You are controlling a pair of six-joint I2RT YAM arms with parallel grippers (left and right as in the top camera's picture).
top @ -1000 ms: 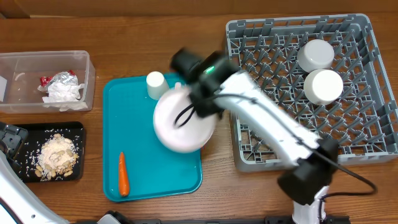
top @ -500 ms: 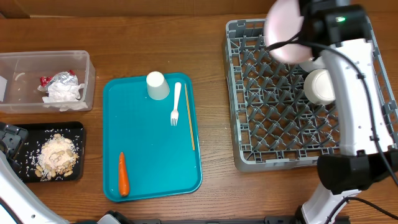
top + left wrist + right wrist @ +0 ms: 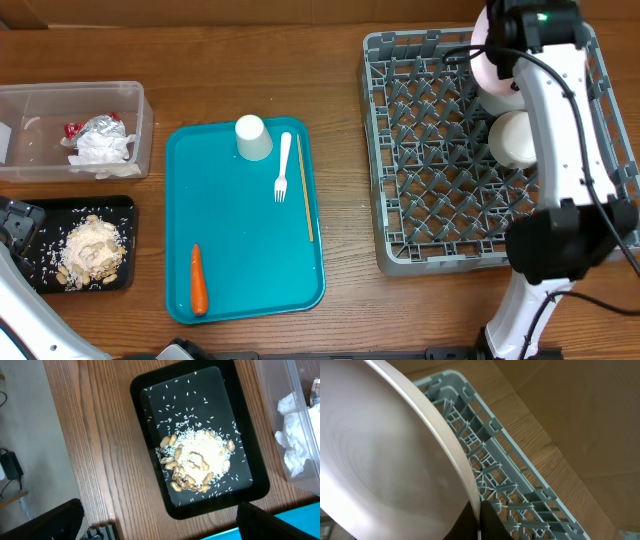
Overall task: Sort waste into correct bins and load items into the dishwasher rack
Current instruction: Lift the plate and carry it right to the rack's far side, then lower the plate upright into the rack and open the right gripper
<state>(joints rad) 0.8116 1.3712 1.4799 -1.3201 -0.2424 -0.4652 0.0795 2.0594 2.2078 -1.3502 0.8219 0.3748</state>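
Overhead, and the big change is plain: a second ago the plate (image 3: 486,60) hung over the teal tray (image 3: 240,250) left of the dishwasher rack (image 3: 430,200). Now it's up over the rack's far right corner, carried by the right gripper (image 3: 479,516). That move has uncovered the white fork (image 3: 283,166) on the tray, with the cup (image 3: 252,137) beside it, and I'd say both are still to be loaded. The plate's transfer looks nearly done, with only the seating left.

Right wrist view: the fingers are pressed together on the plate's rim, pinching it at the bottom of the shot, with the rack grid right behind. The plate has gone from flat to nearly on edge. From above it reads as a narrow pale oval, long axis running far-to-near along the rack. Its face seems to point toward the rack's left side, but the arm covers much of it, so I can't be sure. Nor can I tell whether it touches the pegs. One bowl (image 3: 515,138) sits just nearer in the rack.

Left gripper (image 3: 157,510), well left of the rack, is spread wide and empty over the black tray (image 3: 220,390) of scraps.
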